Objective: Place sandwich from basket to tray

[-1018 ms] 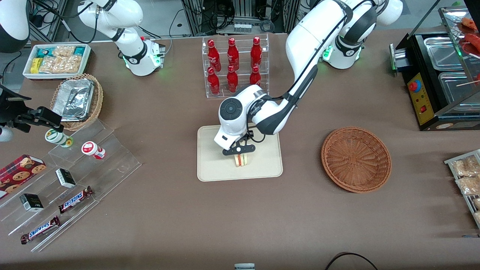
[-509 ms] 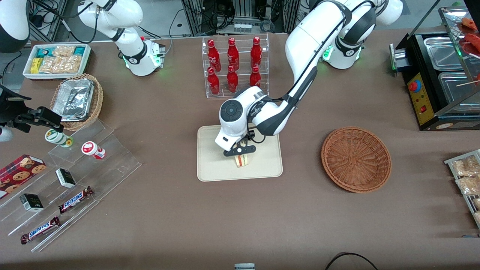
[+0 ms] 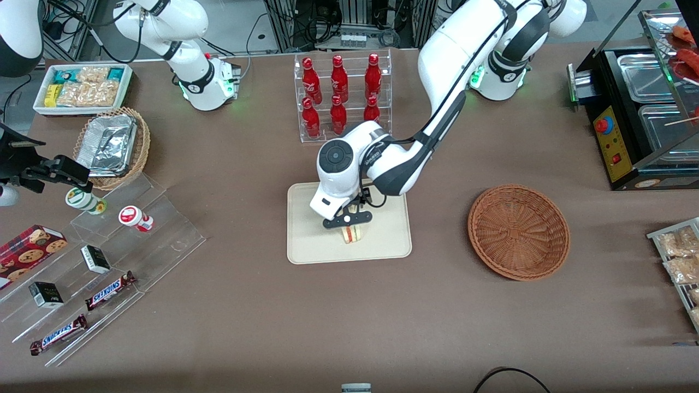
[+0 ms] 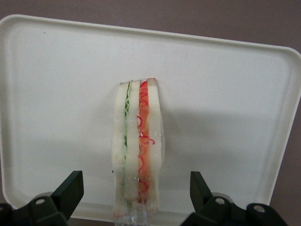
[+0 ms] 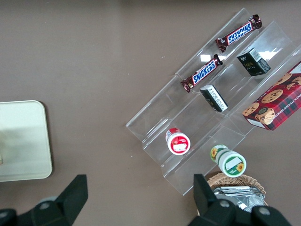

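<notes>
While the tray (image 3: 306,240) sits mid-table, the sandwich (image 3: 353,233) stands on it on edge, filling stripes showing. Directly above hangs the gripper (image 3: 348,219), fingers (image 4: 70,188) spread wide, clear of the bread on both flanks. Over toward the working arm's end, the basket (image 3: 519,231) holds nothing.

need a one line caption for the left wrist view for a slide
Open gripper poised above the sandwich, which stands on its edge on the cream tray.
</notes>
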Action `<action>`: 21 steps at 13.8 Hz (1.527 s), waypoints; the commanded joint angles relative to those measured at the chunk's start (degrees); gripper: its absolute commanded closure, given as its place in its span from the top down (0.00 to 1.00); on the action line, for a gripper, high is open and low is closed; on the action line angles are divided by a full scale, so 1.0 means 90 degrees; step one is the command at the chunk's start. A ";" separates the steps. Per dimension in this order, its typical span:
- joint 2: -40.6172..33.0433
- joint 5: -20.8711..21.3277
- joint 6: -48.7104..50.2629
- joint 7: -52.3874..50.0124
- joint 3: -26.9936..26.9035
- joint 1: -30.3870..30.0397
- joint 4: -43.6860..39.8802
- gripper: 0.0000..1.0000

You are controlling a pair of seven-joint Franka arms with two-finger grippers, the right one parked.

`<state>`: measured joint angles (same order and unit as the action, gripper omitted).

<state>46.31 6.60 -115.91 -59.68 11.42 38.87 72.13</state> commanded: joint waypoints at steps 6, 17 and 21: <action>-0.0614 0.0029 0.0555 0.0087 -0.0049 -0.0070 -0.0124 1.00; -0.1717 -0.0323 0.2595 0.0896 -0.0049 -0.1592 0.0070 1.00; -0.2498 -0.0401 0.2635 0.2214 -0.0049 -0.2208 0.0870 1.00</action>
<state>29.15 4.07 -92.20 -44.30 10.58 21.09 73.60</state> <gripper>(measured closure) 0.000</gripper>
